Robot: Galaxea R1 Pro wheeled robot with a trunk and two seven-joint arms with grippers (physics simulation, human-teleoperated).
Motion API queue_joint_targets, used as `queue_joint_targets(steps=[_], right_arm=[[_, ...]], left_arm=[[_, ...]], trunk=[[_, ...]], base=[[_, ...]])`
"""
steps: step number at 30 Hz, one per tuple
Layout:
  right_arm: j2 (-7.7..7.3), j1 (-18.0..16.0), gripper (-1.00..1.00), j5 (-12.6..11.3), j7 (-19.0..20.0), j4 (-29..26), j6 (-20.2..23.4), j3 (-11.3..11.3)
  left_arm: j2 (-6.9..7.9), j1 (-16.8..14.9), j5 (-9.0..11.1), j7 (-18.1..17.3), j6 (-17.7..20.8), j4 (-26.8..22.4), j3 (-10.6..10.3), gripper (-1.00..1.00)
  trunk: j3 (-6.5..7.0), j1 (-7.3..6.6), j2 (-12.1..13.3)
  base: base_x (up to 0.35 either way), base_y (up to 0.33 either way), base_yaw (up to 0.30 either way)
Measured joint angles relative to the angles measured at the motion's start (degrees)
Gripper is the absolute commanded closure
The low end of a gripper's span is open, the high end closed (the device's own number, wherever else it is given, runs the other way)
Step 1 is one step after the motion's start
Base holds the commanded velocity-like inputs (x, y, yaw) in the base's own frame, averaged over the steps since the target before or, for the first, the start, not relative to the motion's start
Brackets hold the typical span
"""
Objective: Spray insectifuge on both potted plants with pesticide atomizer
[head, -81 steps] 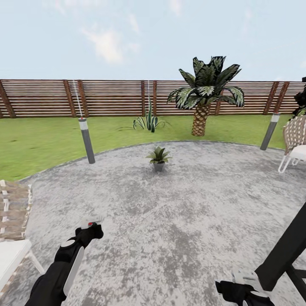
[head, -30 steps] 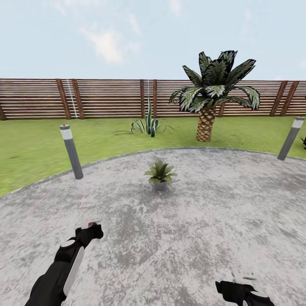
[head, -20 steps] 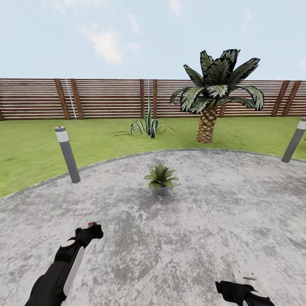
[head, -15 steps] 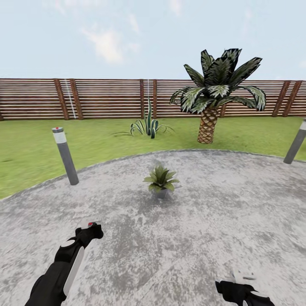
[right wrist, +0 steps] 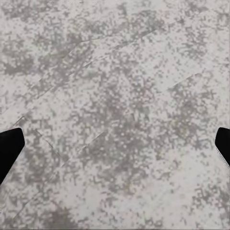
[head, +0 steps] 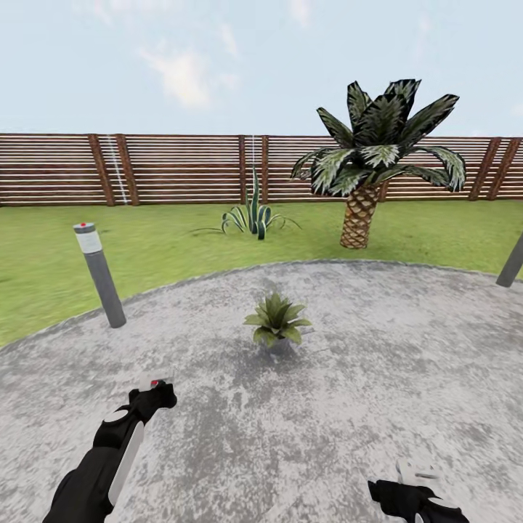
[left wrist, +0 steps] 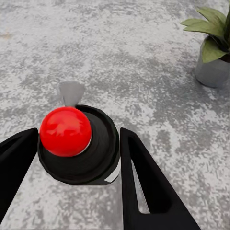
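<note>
The patio (head: 378, 378) is spreading wide and bare ahead of the robot, its curved edge meeting the lawn (head: 167, 240) beyond. A fence (head: 181, 168) is closing off the lawn at the back. A lamp post (head: 99, 274) is standing at the patio's edge on the left, and another post (head: 511, 263) is showing at the right margin. A palm (head: 370, 156) and an agave (head: 253, 214) are growing on the grass, well behind the plant (head: 277, 320).

The plant is sitting on the stone, straight ahead and well apart from both arms, its pointed green leaves covering most of its grey pot (left wrist: 213, 73).

The left gripper (left wrist: 79, 158) is clamping the atomizer (left wrist: 79, 143) between its black fingers (left wrist: 141, 182); the bottle is showing a red knob, a dark body and a grey nozzle, held low over the patio at the left. The right gripper (right wrist: 115, 143) is hanging with its fingers spread wide over bare stone.
</note>
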Motion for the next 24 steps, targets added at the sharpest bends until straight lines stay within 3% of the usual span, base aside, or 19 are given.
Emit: queue_joint_targets(steps=[9, 14, 24], right_arm=[[-0.07, 0.0, -1.0, -0.02, -0.03, 0.02, -0.01, 0.01], [-0.09, 0.0, -1.0, 1.81, 0.02, -0.01, -0.03, -0.02], [0.0, 0.0, -1.0, 2.25, 0.05, -0.15, 0.0, -0.03]], left_arm=[[0.0, 0.0, 0.0, 0.0, 0.01, 0.0, 0.0, 1.0], [0.0, 0.0, 0.0, 0.0, 0.0, 0.0, 0.0, 1.0], [0.0, 0.0, 0.0, 0.0, 0.04, 0.0, 0.0, 1.0]], trunk=[[0.0, 0.0, 0.0], [0.0, 0.0, 0.0], [0.0, 0.0, 0.0]], base=[[0.334, 0.0, 0.0], [0.334, 0.0, 0.0], [0.334, 0.0, 0.0]])
